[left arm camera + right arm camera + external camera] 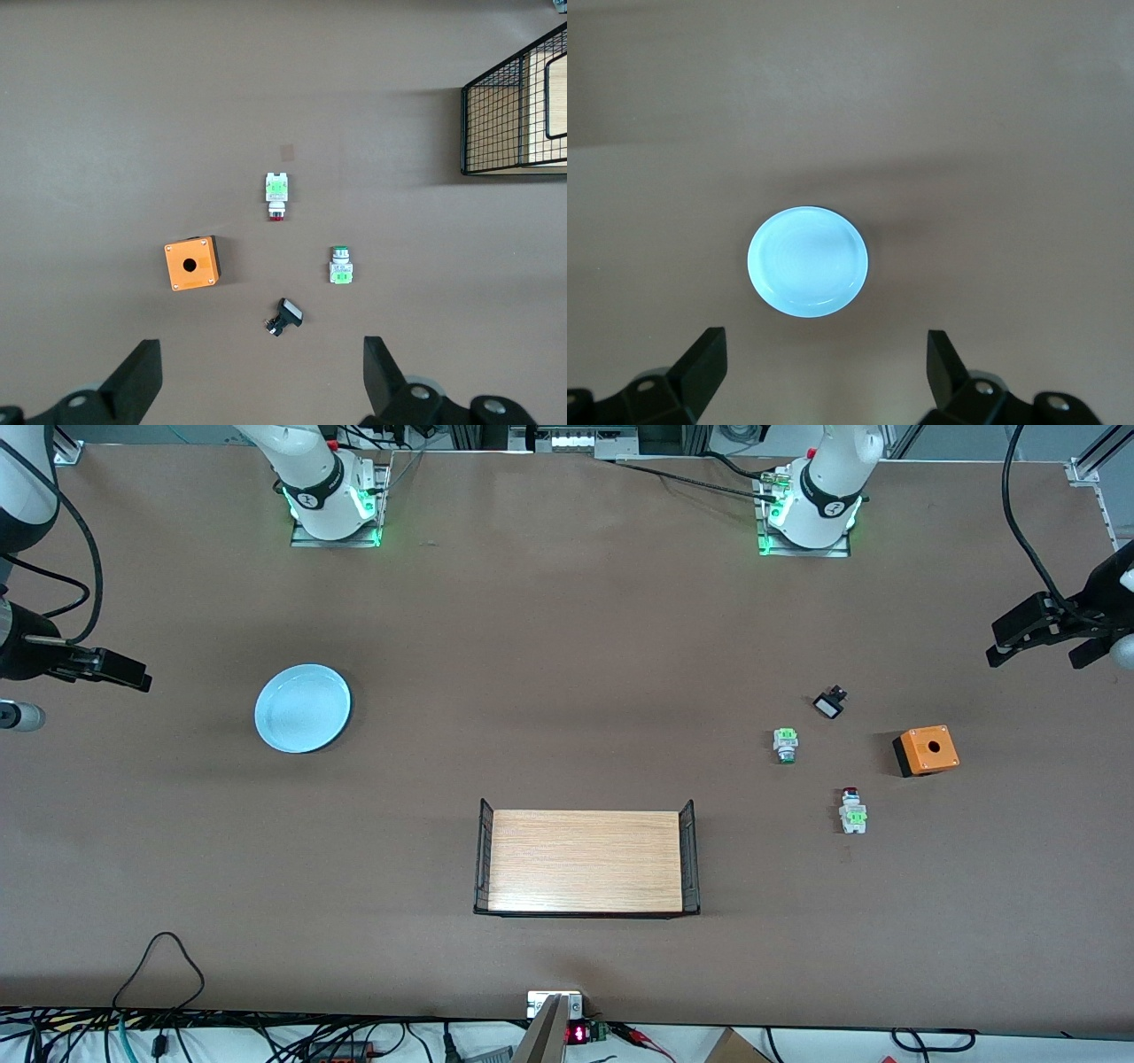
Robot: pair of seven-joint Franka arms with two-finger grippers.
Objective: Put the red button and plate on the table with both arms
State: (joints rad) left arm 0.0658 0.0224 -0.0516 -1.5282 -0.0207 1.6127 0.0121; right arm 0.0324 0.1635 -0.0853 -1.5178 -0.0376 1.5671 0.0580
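Observation:
The light blue plate (302, 708) (807, 261) lies flat on the brown table (567, 646) toward the right arm's end. The red button (852, 810) (277, 192), white with a green block and a dark red cap, lies on the table toward the left arm's end. My left gripper (1041, 657) (261, 350) hangs open and empty in the air over that end, above the small switches. Also open and empty, my right gripper (124, 673) (826, 339) hovers over the table beside the plate.
A green-and-white switch (785, 744) (341, 266), a small black switch (830, 703) (286, 316) and an orange box with a hole (926, 750) (190, 264) lie close to the red button. A light-wood tray with black wire ends (586, 861) (496, 124) sits mid-table, nearer the front camera.

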